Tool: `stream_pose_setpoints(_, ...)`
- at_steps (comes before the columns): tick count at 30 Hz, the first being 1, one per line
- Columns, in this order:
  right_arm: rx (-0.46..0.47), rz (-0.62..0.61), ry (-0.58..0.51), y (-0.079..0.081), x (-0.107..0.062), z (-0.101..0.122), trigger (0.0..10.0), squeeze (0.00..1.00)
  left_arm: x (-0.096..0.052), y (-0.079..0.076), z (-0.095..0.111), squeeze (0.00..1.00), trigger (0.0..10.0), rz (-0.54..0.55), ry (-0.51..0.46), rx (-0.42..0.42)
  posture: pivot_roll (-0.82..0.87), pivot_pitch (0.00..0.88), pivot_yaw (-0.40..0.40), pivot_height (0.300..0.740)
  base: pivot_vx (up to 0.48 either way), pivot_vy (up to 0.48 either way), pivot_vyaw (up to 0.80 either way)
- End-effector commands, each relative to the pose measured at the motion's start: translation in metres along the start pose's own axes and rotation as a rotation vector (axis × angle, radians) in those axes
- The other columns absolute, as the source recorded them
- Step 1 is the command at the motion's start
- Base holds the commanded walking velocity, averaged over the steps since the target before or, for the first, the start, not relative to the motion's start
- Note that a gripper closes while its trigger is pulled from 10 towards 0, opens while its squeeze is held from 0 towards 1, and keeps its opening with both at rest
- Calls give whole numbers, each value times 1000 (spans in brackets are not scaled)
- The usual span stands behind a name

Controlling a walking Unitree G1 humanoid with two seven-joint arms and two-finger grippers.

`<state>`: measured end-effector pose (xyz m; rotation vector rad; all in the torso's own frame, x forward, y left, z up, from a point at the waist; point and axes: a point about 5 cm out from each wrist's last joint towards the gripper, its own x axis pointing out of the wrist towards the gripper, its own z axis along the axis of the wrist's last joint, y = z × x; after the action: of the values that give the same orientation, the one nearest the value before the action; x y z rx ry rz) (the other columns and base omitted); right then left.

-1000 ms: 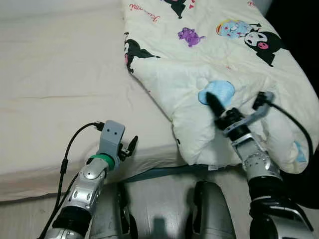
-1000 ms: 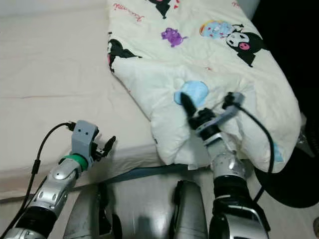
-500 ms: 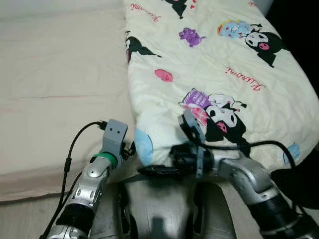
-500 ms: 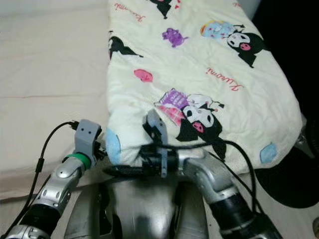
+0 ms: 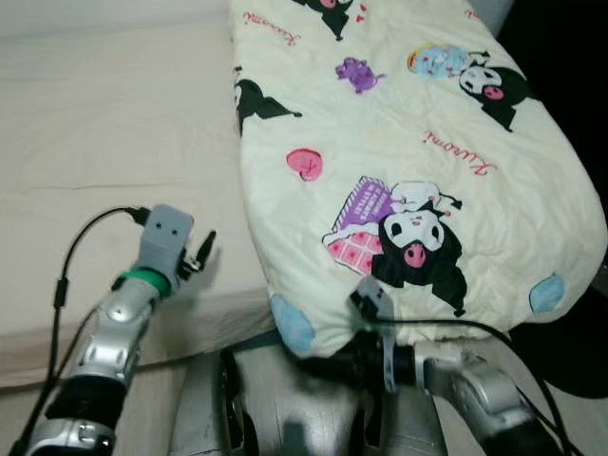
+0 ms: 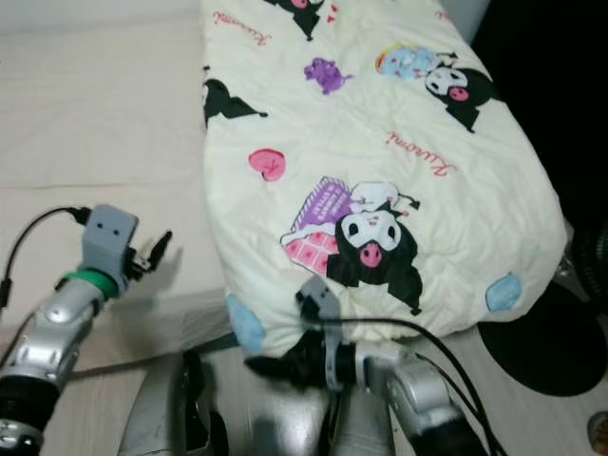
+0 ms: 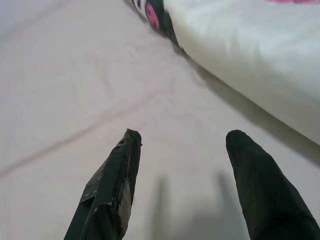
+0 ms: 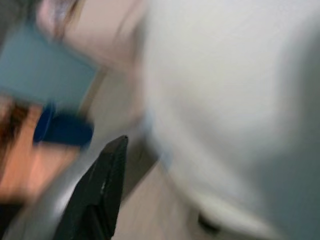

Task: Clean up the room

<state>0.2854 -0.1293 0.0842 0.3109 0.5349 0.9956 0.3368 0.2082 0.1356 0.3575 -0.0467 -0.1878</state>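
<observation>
One cartoon quilt (image 5: 408, 142) on bed (image 5: 104, 152), left end effector (image 7: 182, 142) spread empty, right end effector (image 6: 261, 366) grip unclear.

- We see red cursive script printed on the cream cartoon quilt (image 5: 399, 142), once just above the large black-and-white character (image 5: 418, 249) and once near the quilt's far edge.
- We read it loosely as "Kuromi", though the letters are too small to be sure.
- We find no other readable text.
</observation>
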Motion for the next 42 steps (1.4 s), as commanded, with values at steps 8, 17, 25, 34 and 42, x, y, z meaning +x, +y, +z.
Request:
stream_pose_setpoints(8, -110, -14, -56, 3, 26, 18, 10000, 0, 3, -44, 36, 0, 10000, -315, -94, -253, 7, 153, 95, 565, 0, 0, 0)
stream_pose_setpoints(17, -122, 248, 16, 48, 72, 17, 10000, 0, 19, -133, 43, 0, 10000, -525, -27, -136, 10, 152, 84, 565, 0, 0, 0)
stream_pose_setpoints(25, -131, 296, 79, 50, 26, 9, 10000, 0, 14, -100, 10, 0, 10000, -475, 138, 19, -13, 163, 81, 565, 0, 0, 0)
stream_pose_setpoints(34, -18, -20, 93, 6, -21, -23, 10000, 0, -18, -49, -36, 0, 10000, -537, 330, 78, -15, 172, 74, 565, 0, 0, 0)
stream_pose_setpoints(42, 25, -171, -164, -12, -30, 16, 10000, 0, -34, -60, -62, 0, 10000, -572, 410, 170, -23, 162, 75, 565, 0, 0, 0)
